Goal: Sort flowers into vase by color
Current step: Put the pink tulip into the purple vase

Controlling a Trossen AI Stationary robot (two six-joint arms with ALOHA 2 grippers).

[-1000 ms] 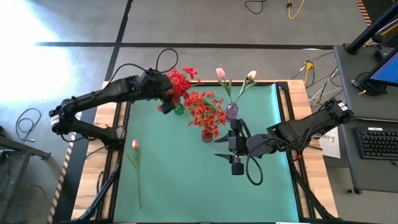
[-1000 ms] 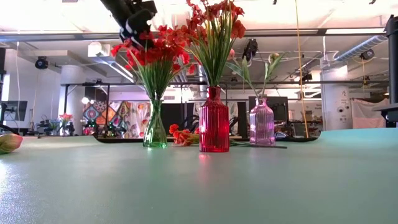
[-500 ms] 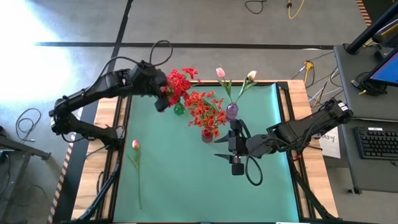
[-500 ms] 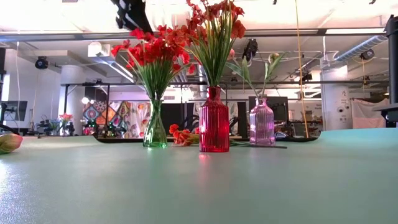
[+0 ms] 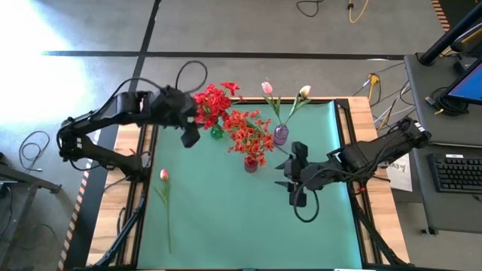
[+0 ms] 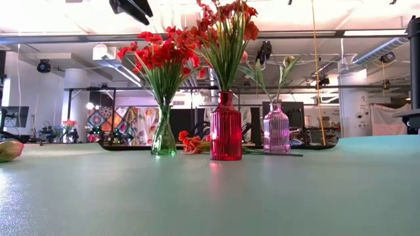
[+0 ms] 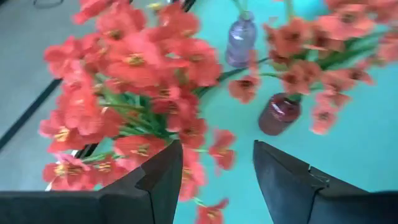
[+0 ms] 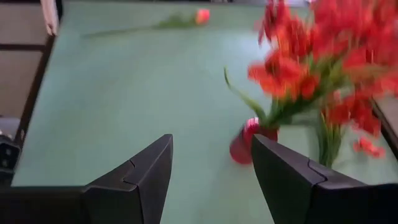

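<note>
Three vases stand at the far middle of the green mat. A green vase [image 5: 217, 133] holds red blossoms [image 5: 213, 100]. A red vase [image 5: 250, 163] holds orange-red blossoms [image 5: 248, 132]. A purple vase [image 5: 280, 135] holds two pink tulips [image 5: 266, 88]. One loose pink tulip [image 5: 163, 175] lies flat on the mat near the left edge. My left gripper [image 5: 190, 137] hovers high, open, left of the red blossoms [image 7: 130, 68]. My right gripper [image 5: 282, 175] is open, right of the red vase [image 8: 245, 144], facing it.
A fallen red blossom [image 6: 190, 143] lies behind the red vase. The mat's near half [image 5: 248, 226] holds only the loose tulip's stem [image 5: 169, 226]. Wooden table borders flank the mat; a desk with a keyboard [image 5: 456, 172] stands to the right.
My left gripper has risen and drawn away from the red blossoms, toward the table's left and near side. My right gripper has shifted slightly toward the right edge and still faces the vases. The flowers and vases have kept still.
</note>
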